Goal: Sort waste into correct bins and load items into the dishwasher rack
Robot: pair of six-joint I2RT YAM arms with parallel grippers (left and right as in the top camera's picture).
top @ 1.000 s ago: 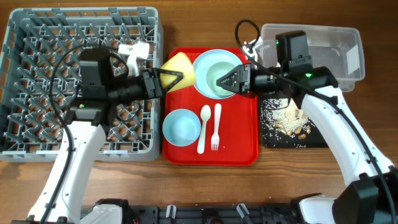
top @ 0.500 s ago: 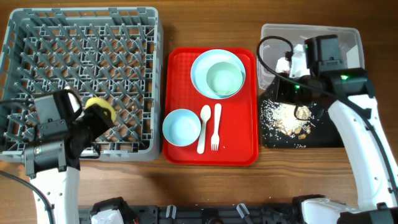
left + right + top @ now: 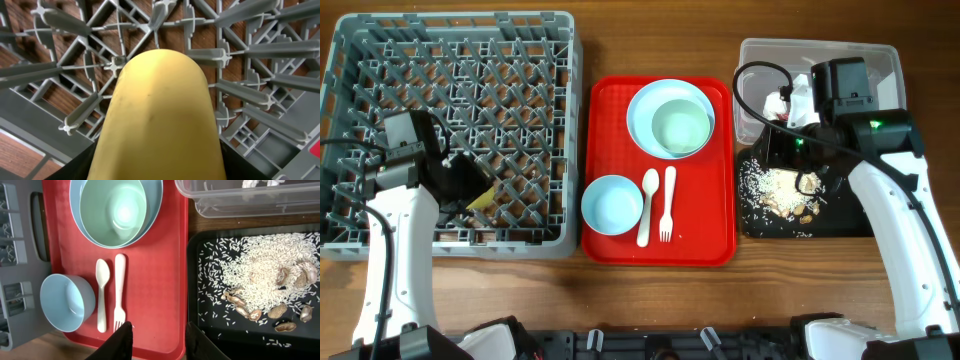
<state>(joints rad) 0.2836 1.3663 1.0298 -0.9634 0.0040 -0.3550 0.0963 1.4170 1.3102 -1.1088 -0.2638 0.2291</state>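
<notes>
Right, the rack point(image 3: 450, 18) is sitting on the far left of the bench point(image 3: 620, 300), taking up most of that side. The left hand point(image 3: 468, 186) is hanging over the rack's front-left area, letting go of the yellow bowl point(image 3: 160, 115). In the left wrist view the bowl is filling mid-frame, with pegs fanning out behind it and dark fingers point(image 3: 75, 170) showing at the bottom corners. From overhead only a yellow sliver is showing beside the hand. I cannot tell whether the bowl is touching the pegs.

The red tray point(image 3: 710, 230) is lying mid-bench, just beside the rack. At its back the plate point(image 3: 638, 105) is carrying the green bowl point(image 3: 680, 127), which is sitting upright inside it. The blue bowl point(image 3: 612, 203) is sitting upright at front left, apart from the plate. Just right of it the spoon point(image 3: 647, 205) and fork point(image 3: 668, 203) are lying side by side and parallel. The spoon's head is pointing toward the plate and the fork's tines toward the front edge.

The clear tub point(image 3: 885, 60) is sitting at back right. The black tray point(image 3: 752, 220) is sitting just in front of it, with a strip of bench showing between them. Rice point(image 3: 260, 270) is lying heaped in the black tray, with peanut shells point(image 3: 277, 311) along the heap's right and front. The right arm point(image 3: 890, 230) is reaching in over both. The right hand point(image 3: 160, 342) is hovering with fingers spread and nothing between them. One finger is showing over the red tray's front-right corner, the other over the black tray's front-left corner.
</notes>
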